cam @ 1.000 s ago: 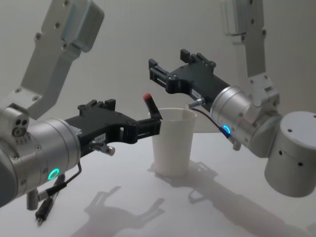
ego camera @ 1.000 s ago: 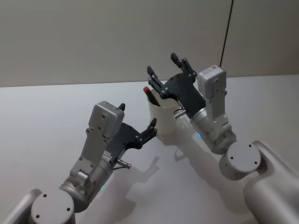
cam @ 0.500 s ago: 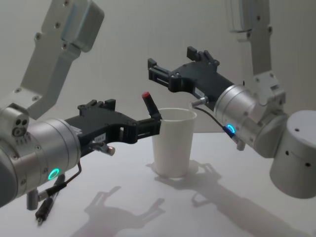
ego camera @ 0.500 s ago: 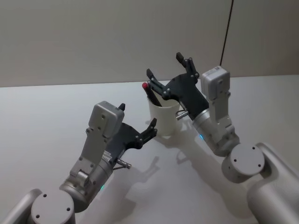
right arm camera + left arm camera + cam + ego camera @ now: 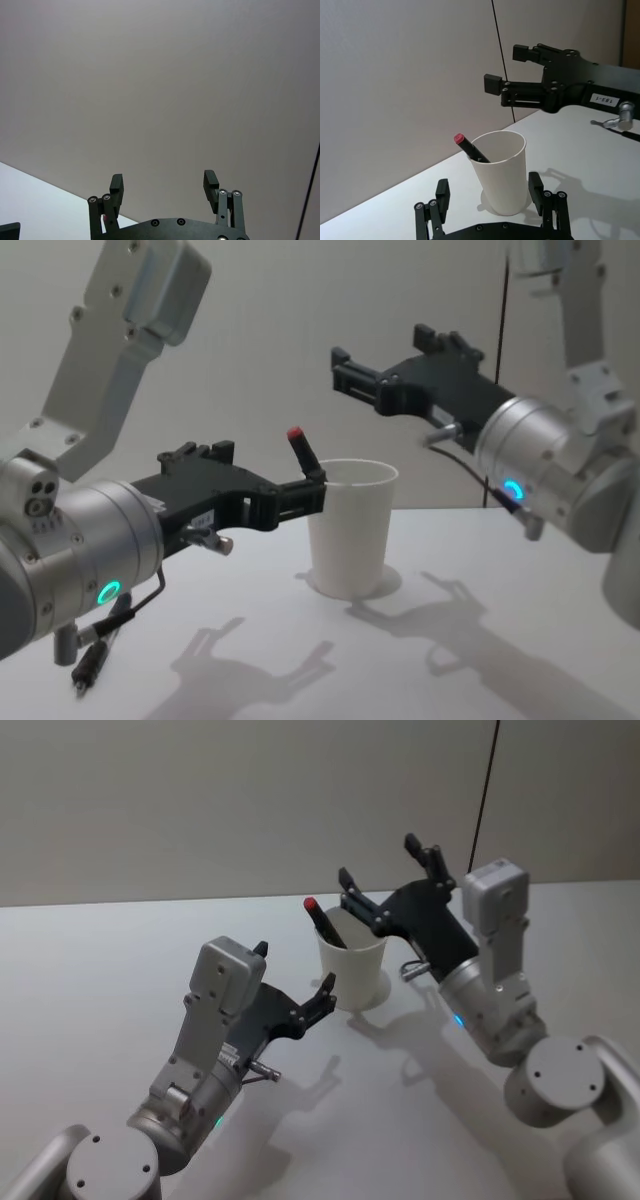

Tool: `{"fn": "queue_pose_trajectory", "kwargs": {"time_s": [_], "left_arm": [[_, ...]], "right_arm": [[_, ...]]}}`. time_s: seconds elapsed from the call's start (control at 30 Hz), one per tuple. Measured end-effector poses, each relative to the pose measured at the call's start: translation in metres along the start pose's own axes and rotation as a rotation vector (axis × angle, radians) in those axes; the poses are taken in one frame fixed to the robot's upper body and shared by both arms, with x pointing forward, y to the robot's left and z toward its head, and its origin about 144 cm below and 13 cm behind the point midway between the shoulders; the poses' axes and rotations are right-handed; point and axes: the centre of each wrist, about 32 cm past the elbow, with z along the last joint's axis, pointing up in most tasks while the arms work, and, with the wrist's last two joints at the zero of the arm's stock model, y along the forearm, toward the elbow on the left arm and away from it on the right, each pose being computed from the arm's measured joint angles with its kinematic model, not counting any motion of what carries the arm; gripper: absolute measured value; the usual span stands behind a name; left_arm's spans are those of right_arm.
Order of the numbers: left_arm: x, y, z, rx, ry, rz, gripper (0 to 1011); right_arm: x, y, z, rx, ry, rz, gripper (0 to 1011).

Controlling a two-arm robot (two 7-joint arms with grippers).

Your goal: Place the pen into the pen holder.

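Right pincer agape, high beside pen holder.

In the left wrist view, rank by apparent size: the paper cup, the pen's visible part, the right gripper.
1. right gripper, though farther off
2. white paper cup
3. pen, partly hidden in the cup

The pen is black with a red end. The cup is plain white, without marks. The left gripper and right gripper are matt black, on silver-grey arms with small teal lights. The table is pale grey, the wall beige-grey.
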Motion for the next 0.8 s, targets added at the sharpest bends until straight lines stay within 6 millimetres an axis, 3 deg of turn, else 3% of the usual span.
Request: {"fn": "queue_pose_trajectory", "kwargs": {"time_s": [0.8], "left_arm": [[0.000, 0.000, 0.000, 0.000, 0.000, 0.000, 1004]], "right_arm": [[0.037, -0.054, 0.043, -0.148, 0.015, -0.075, 1001]]}}
